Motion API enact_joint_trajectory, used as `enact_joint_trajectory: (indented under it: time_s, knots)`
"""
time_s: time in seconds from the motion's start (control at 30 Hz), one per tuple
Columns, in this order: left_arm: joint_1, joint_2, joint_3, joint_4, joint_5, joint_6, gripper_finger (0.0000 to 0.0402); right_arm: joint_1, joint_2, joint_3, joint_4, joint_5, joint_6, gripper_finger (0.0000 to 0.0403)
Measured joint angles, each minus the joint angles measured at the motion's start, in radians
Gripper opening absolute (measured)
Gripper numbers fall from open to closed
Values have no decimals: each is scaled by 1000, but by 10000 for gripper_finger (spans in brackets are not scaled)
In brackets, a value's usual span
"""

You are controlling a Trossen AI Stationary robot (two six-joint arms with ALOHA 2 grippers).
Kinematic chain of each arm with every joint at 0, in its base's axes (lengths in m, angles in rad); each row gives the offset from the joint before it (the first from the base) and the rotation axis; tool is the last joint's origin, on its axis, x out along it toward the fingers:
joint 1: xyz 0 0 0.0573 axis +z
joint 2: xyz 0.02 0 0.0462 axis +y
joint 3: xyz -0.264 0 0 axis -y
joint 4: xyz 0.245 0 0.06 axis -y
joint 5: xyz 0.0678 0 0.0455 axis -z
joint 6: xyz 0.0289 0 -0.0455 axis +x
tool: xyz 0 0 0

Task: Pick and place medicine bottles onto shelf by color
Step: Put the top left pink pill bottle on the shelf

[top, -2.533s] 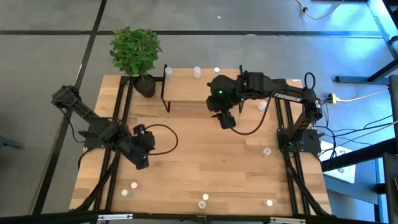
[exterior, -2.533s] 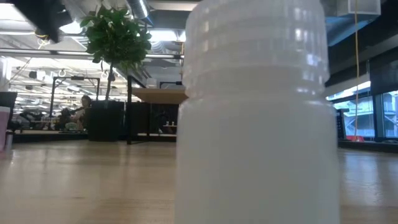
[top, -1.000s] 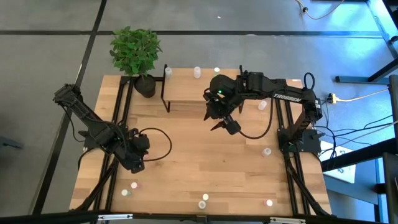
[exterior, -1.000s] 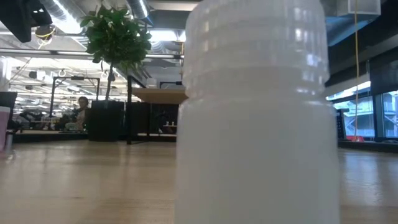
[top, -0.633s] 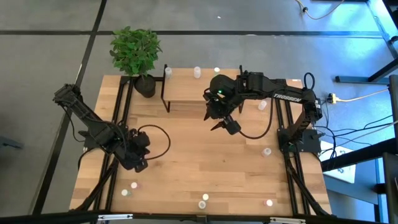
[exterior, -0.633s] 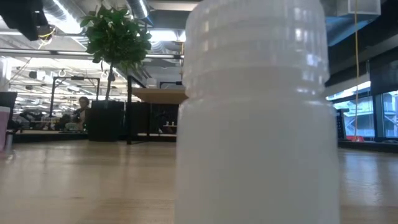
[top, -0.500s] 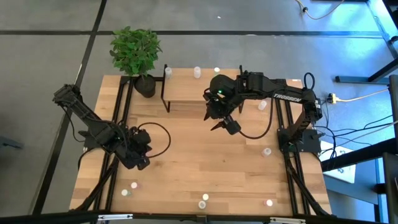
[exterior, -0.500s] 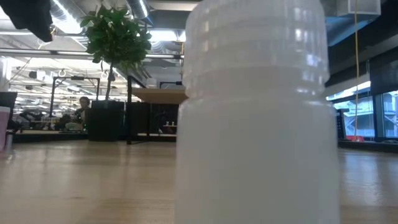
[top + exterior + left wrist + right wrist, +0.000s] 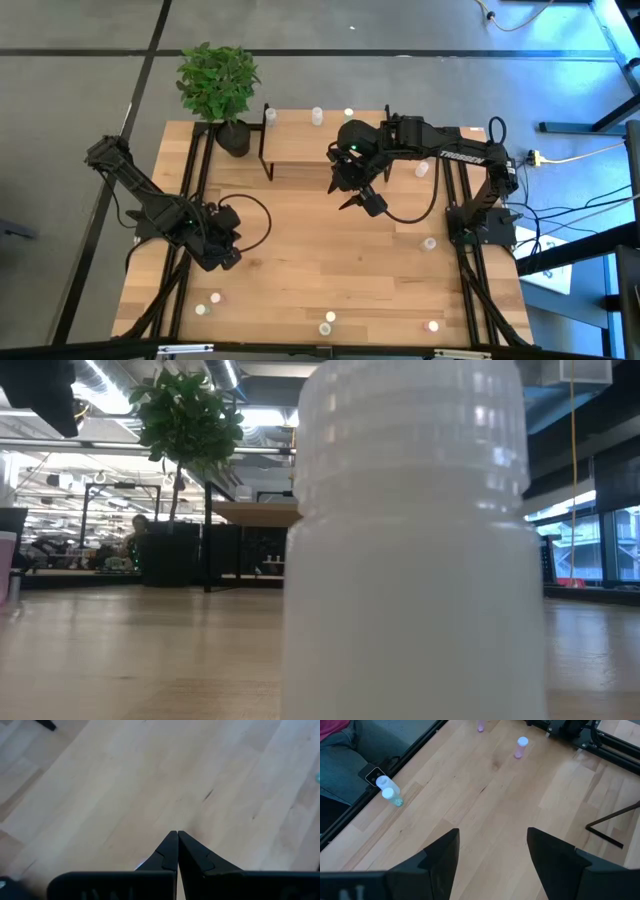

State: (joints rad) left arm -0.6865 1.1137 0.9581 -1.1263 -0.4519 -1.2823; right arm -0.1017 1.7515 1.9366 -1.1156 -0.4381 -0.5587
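The shelf, a light-wood board on a black frame, stands at the table's far side. Small medicine bottles stand scattered: three along the shelf's far edge, some by the right edge, several near the front edge. One white bottle fills the low view. My left gripper hovers shut over bare wood at the table's left. My right gripper hangs open in front of the shelf, above the table, with nothing between its fingers.
A potted plant stands at the far left corner beside the shelf. Black frame rails run along both table sides. In the right wrist view two pinkish bottles and two pale ones stand on the wood.
My left gripper has rolled about its own pointing line while staying over the same spot near the left edge, and it remains shut.
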Motion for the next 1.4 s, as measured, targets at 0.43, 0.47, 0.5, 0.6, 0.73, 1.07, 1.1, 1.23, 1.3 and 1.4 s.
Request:
enact_joint_trajectory:
  time_s: [0.43, 0.47, 0.5, 0.6, 0.73, 1.07, 1.1, 1.23, 1.3, 1.4]
  knots:
    - [0, 1, 0, 5, 77, -160, 74, 0, 0, 0, 0, 0, 0, 236]
    - [0, 1, 0, 4, 77, -165, 90, 0, 0, 0, 0, 0, 0, 236]
    - [0, 1, 0, 0, 79, -175, 105, 0, 0, 0, 0, 0, 0, 236]
    - [0, 1, 0, -12, 95, -199, 152, 0, 0, 0, 0, 0, 0, 236]
    - [0, 1, 0, -12, 106, -211, 207, 0, 0, 0, 0, 0, 0, 236]
    - [1, 19, 0, -28, 206, -341, 314, 0, 0, 0, 3, 0, 0, 236]
    - [1, 25, 0, -32, 207, -347, 321, 0, 0, 0, 5, 0, 0, 236]
    - [-2, 56, 0, -34, 184, -336, 336, 0, 0, 0, 8, 0, 0, 236]
    - [-10, 75, 0, -33, 181, -342, 338, 0, 0, 0, 11, 0, 0, 236]
    - [-30, 102, 0, -22, 184, -389, 338, 0, 0, 0, 13, 0, 0, 236]
